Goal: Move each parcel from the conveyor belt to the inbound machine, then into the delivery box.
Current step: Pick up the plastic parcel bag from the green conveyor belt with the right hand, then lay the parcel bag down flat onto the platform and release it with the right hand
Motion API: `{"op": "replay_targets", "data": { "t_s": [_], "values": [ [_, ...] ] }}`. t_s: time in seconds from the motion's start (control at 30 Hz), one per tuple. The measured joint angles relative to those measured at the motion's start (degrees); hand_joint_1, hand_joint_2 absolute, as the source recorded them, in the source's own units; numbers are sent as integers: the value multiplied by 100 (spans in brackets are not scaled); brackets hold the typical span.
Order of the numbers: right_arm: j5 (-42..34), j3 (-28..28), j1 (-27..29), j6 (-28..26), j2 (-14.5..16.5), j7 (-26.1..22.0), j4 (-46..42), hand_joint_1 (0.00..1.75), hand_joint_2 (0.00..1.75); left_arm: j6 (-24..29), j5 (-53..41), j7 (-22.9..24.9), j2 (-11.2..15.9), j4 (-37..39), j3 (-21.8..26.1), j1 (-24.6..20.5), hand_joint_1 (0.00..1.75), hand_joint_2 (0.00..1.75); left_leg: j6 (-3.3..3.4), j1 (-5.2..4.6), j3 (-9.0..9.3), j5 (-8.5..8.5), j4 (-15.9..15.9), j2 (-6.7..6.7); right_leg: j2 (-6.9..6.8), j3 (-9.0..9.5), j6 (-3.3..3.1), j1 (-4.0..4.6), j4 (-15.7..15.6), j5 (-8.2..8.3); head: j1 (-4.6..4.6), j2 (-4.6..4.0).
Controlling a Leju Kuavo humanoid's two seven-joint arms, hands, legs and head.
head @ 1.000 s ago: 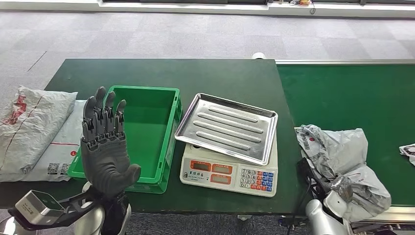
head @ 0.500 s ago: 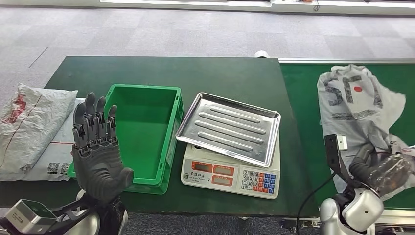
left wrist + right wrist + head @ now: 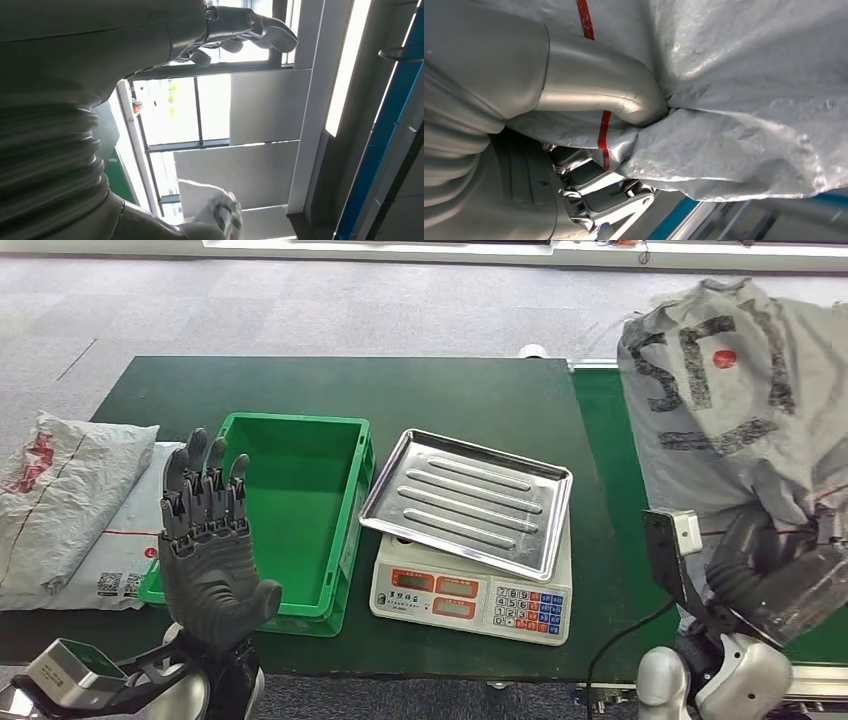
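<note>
A grey parcel [image 3: 735, 390] is held up at the right of the head view by the right hand [image 3: 775, 585], clenched on a bunched fold of the bag near its lower edge; in the right wrist view the film [image 3: 744, 115] is seen pinched between thumb and fingers. The parcel is carried above the green conveyor belt [image 3: 610, 455], clear of it. The scale [image 3: 470, 585], taken to be the inbound machine, is sat centre frame with its steel tray [image 3: 465, 500] bare and askew. The green crate [image 3: 290, 515], presumably the delivery box, is positioned just left of the scale and looks unloaded. The left hand [image 3: 210, 545] is raised at lower left, released, nothing held. Two other mailers [image 3: 60, 505] are lying at the left table edge. Risks: the grip is taken on loose film only, so the contents could be slid or the fold pulled out mid-swing. The hanging bag could be dragged across the tray rim and the tray knocked off the scale. How heavy the contents are cannot be told from these views, so swing is hard to judge. A draped landing over the keypad is also possible.
</note>
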Motion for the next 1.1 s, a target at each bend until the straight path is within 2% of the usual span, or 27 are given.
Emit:
{"op": "replay_targets", "data": {
  "t_s": [0.1,0.2,0.33,0.5,0.67,0.93,0.97,1.07,1.1],
  "values": [
    [1,265,-52,202,-2,-44,48,175,175,-15,4,0,0,40,-1,-25,0,175,0,0,0,1,0,-4,-3,2,0,3,0,0,0,0],
    [-1,670,-188,539,-74,207,272,175,175,-84,6,-2,0,79,-1,-47,0,175,-1,0,-1,1,-1,7,6,2,-2,5,1,1,1,0],
    [1,1858,-585,881,-260,733,1074,175,175,-184,16,-2,0,163,-4,-159,0,175,-5,2,4,4,-3,27,23,-6,-9,9,2,6,0,0],
    [-1,3030,-915,836,-302,887,2057,175,175,-223,29,0,0,271,-10,-228,0,175,-12,9,4,9,-3,17,16,-5,-11,17,2,6,-1,0],
    [-6,3409,-995,759,-338,923,2561,175,175,-279,74,-2,0,322,-10,-232,0,175,-8,9,-2,6,-2,16,16,-7,-11,12,2,5,0,0],
    [-8,3490,-998,735,-401,945,2831,175,175,-284,73,-2,0,367,-10,-236,0,175,-5,2,-3,3,-1,16,16,-8,-10,9,1,5,0,0],
    [-8,3493,-998,735,-406,945,2847,150,175,-284,73,-2,0,370,-10,-237,0,175,-5,2,-2,3,-1,16,16,-8,-10,9,1,5,-1,0],
    [-8,3497,-999,736,-418,954,2891,19,175,-284,72,-2,0,378,-10,-238,0,175,-5,2,-2,4,-1,16,16,-8,-10,11,1,6,-1,0],
    [-8,3497,-999,736,-420,957,2904,0,175,-284,72,-2,0,380,-10,-238,0,175,-5,3,-2,4,-1,16,16,-8,-10,11,1,6,-1,0]
  ]
}}
